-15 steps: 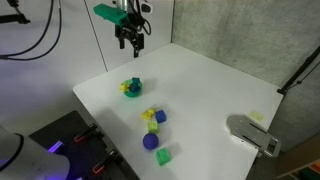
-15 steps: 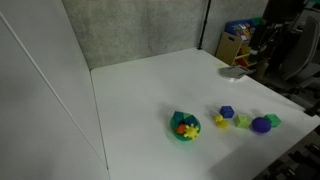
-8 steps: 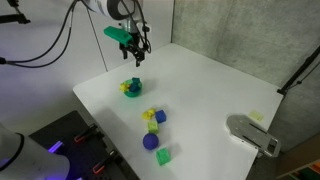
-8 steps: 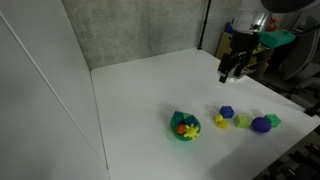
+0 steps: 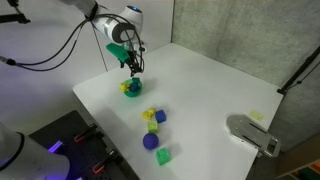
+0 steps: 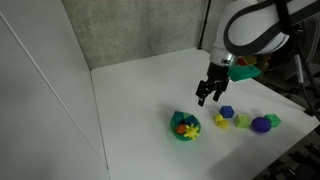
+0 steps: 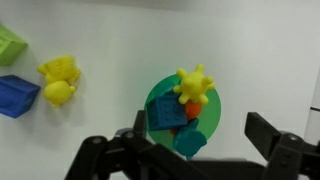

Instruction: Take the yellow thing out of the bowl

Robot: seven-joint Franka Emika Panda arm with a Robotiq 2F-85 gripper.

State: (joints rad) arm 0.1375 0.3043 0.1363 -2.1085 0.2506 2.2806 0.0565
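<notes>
The arm arches down over the white table point(image 5: 220, 90), wrist bent so the gripper point(image 5: 132, 68) points straight down, well above the bowl point(image 5: 132, 90). In the wrist view the claw's fingers point(image 7: 270, 135) are spread wide with nothing held, one on either side of the green bowl. The yellow thing point(image 7: 193, 84) sits in the bowl at its rim, touching a blue block point(image 7: 165, 114). Another yellow block point(image 7: 58, 80) lies apart on the table, left of the bowl.

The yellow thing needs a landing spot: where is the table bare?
Bare table spreads from the green bowl to the back wall and toward the grey device. Crowded: the line of toy blocks running from the bowl to the near edge.
</notes>
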